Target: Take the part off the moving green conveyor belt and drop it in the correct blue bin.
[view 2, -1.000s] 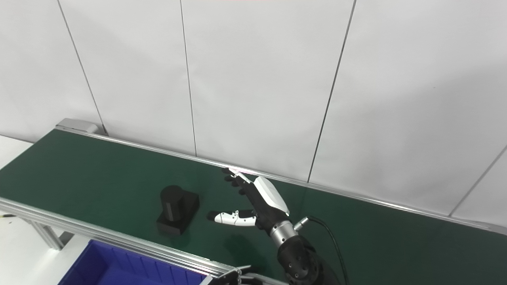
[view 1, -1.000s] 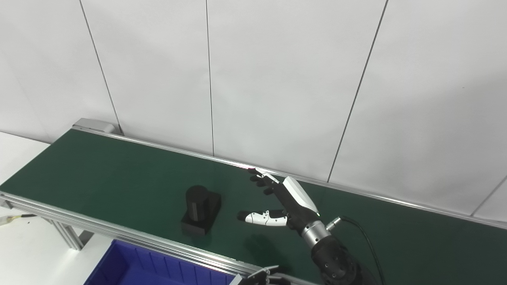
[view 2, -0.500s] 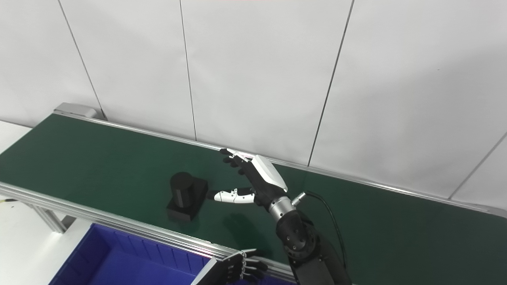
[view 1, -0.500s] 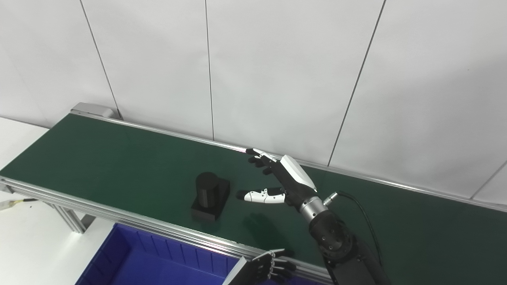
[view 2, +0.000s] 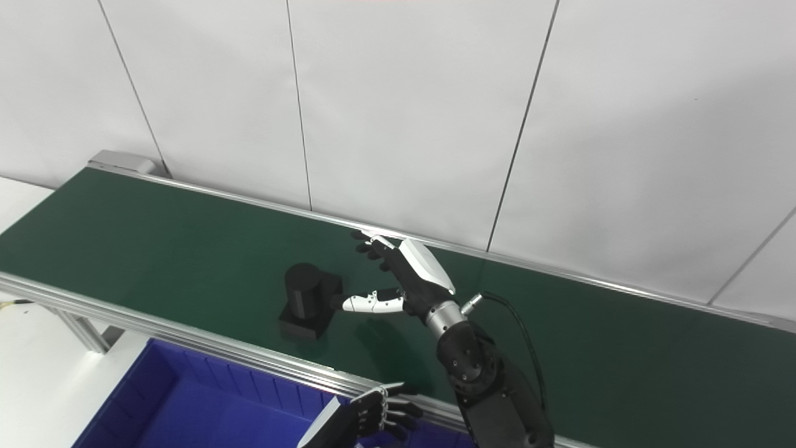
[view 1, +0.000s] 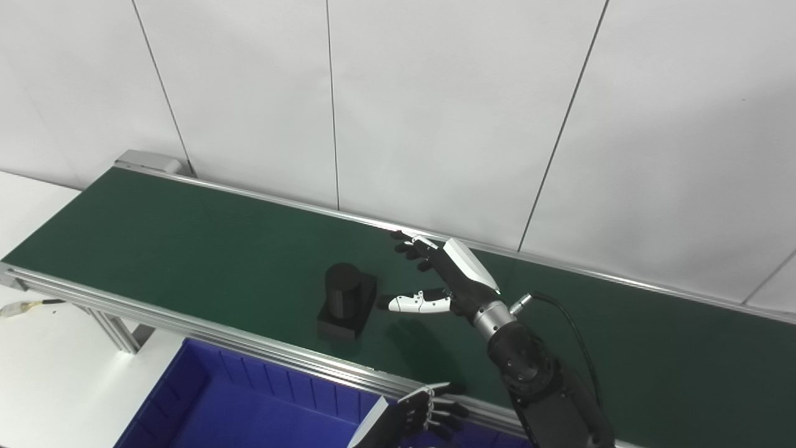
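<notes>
1. Left hand (view 1: 415, 415): one, cut off at the bottom edge; the back of the hand and its fingers are seen, slightly spread above the near rail, nothing grasped.
2. Blue bin (view 1: 205, 398): one seen, cropped by the bottom edge and partly covered by the left hand; the visible interior holds nothing.
3. Right hand (view 1: 449, 283): one, held released over the belt, fingers apart, thumb pointing at the part; whether the thumb tip touches it cannot be told.
4. Part (view 1: 346, 308): one, black, a cylinder upright on a square base, standing on the green conveyor belt (view 1: 155, 242), just left of the right hand.
5. Conveyor belt: one, its right end cut off by the frame.
</notes>
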### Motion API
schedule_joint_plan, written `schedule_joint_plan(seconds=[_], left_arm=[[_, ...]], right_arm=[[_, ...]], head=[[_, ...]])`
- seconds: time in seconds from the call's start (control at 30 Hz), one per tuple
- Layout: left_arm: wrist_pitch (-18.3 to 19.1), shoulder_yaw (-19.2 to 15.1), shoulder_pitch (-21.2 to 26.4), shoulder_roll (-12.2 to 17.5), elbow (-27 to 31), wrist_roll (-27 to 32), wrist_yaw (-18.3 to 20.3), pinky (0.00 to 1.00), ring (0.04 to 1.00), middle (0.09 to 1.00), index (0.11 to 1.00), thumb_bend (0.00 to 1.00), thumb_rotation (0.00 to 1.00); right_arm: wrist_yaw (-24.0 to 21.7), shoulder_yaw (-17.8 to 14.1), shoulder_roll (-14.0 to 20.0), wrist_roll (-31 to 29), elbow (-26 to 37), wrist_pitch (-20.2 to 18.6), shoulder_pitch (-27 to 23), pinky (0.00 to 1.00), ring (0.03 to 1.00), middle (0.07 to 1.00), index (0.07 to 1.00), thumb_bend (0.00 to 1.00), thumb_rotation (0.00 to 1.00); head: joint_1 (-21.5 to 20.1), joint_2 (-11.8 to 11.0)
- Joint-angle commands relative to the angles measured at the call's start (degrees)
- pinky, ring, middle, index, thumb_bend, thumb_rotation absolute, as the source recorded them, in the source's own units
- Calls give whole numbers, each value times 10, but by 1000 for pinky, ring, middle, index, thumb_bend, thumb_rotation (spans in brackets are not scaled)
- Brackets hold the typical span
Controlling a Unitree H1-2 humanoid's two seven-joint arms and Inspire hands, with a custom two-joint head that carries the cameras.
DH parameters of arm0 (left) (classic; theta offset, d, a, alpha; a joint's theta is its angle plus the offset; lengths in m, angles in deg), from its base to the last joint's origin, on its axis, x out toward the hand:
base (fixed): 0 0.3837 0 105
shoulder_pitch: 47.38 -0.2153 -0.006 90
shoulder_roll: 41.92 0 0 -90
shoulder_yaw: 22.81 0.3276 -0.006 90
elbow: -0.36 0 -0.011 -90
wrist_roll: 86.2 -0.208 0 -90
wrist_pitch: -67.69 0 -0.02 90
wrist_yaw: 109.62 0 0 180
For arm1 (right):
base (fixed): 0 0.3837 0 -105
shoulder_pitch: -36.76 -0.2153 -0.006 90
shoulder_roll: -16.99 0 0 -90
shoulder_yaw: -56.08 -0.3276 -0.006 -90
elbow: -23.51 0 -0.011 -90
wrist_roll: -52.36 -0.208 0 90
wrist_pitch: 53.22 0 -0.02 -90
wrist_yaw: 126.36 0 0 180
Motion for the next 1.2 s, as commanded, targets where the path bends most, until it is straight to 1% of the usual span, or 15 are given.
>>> schedule_joint_plan(seconds=[0.0, 0.07, 0.17, 0.27, 0.37, 0.47, 0.57, 0.7, 0.77, 0.87, 1.03, 1.17], left_arm=[[-17, 7, 0, -8, 20, -11, -7, 607, 667, 726, 821, 727, 614], [-7, 11, 2, -8, 21, -16, -5, 614, 668, 726, 818, 745, 629], [8, 17, 4, -7, 23, -19, 0, 614, 664, 714, 788, 759, 587], [22, 23, 3, -8, 28, -24, -2, 610, 661, 710, 777, 776, 580], [24, 28, 4, -10, 28, -25, -2, 597, 654, 703, 747, 752, 565], [27, 35, 4, -9, 28, -33, -2, 592, 655, 699, 721, 776, 604], [29, 40, 4, -9, 29, -36, -2, 590, 652, 695, 712, 780, 609], [33, 45, 3, -11, 32, -39, -3, 599, 659, 699, 701, 791, 610], [32, 47, 3, -12, 32, -38, -4, 597, 659, 698, 695, 797, 604], [29, 49, 2, -13, 32, -37, -5, 603, 658, 695, 691, 797, 599], [27, 54, -3, -14, 36, -42, -8, 611, 657, 686, 688, 801, 612], [26, 56, -8, -16, 39, -41, -8, 601, 650, 679, 685, 782, 597]], right_arm=[[5, -1, -10, -6, 14, 21, -30, 758, 831, 841, 903, 712, 425], [4, 2, -9, -3, 15, 23, -29, 761, 830, 840, 902, 712, 428], [6, 8, -8, 1, 14, 27, -27, 758, 834, 843, 902, 710, 420], [12, 18, -10, 8, 0, 35, -26, 749, 832, 839, 892, 709, 411], [11, 28, -14, 11, -16, 40, -27, 758, 838, 842, 886, 712, 393], [12, 35, -17, 10, -38, 49, -30, 746, 833, 842, 873, 727, 371], [13, 41, -19, 13, -54, 52, -33, 743, 831, 842, 868, 734, 356], [14, 43, -22, 13, -67, 53, -33, 755, 835, 846, 861, 767, 322], [18, 43, -22, 15, -73, 57, -32, 752, 830, 843, 856, 814, 296], [25, 44, -24, 15, -81, 62, -31, 753, 829, 839, 855, 842, 276], [33, 44, -25, 15, -93, 72, -30, 762, 831, 840, 857, 861, 255], [37, 43, -25, 17, -96, 73, -32, 759, 828, 837, 855, 847, 264]], head=[[1, 0], [5, 2], [7, 3], [9, 4], [10, 4], [12, 5], [14, 6], [17, 7], [17, 9], [17, 9], [17, 7], [17, 5]])
